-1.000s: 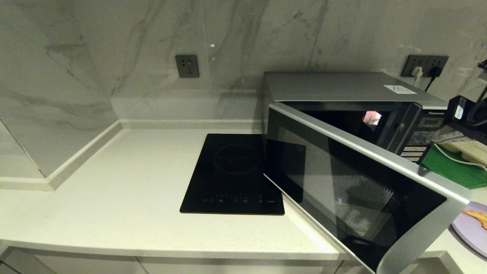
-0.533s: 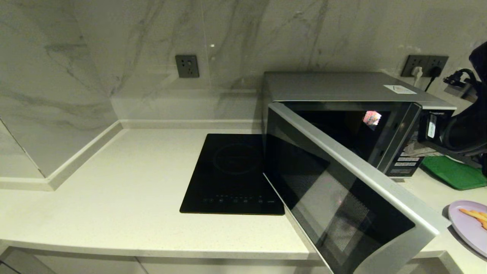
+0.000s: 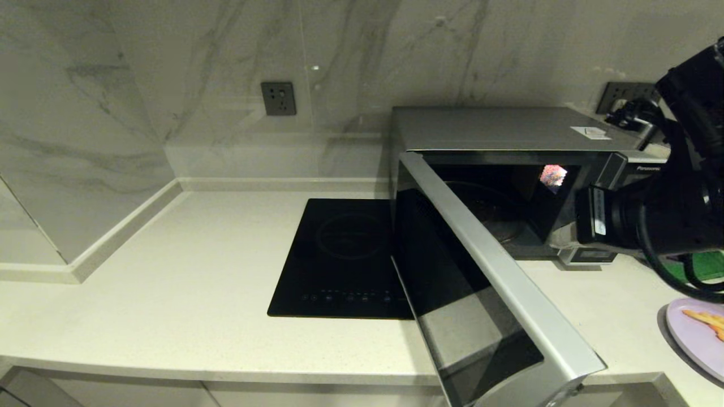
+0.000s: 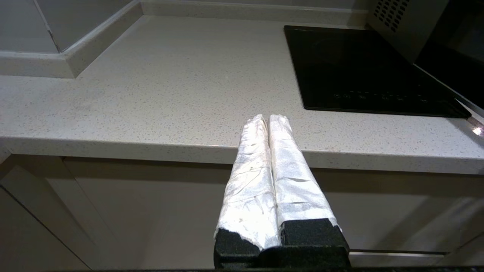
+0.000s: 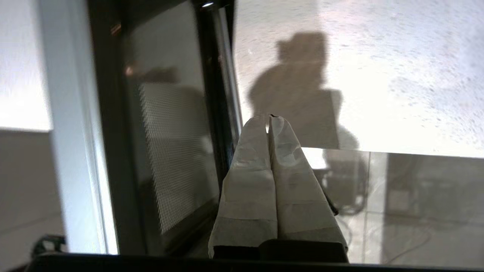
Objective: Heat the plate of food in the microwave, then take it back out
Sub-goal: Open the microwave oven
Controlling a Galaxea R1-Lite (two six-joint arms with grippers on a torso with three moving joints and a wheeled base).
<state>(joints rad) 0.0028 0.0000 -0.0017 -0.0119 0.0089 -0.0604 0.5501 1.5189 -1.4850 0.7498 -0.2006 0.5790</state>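
Microwave point(image 3: 509, 135) door ajar | plate of food point(image 3: 698, 333) head-view only | right tool point(image 5: 269, 121) clenched; left tool point(image 4: 267, 121) clenched

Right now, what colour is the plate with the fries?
Pale lilac. The plate shows best in the head view, at the counter's right edge.

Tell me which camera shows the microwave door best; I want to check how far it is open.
The head view: the microwave door appears whole, swung wide off the microwave. The right wrist view shows only a close stretch of its mesh glass and frame; the left wrist view catches just a dark corner.
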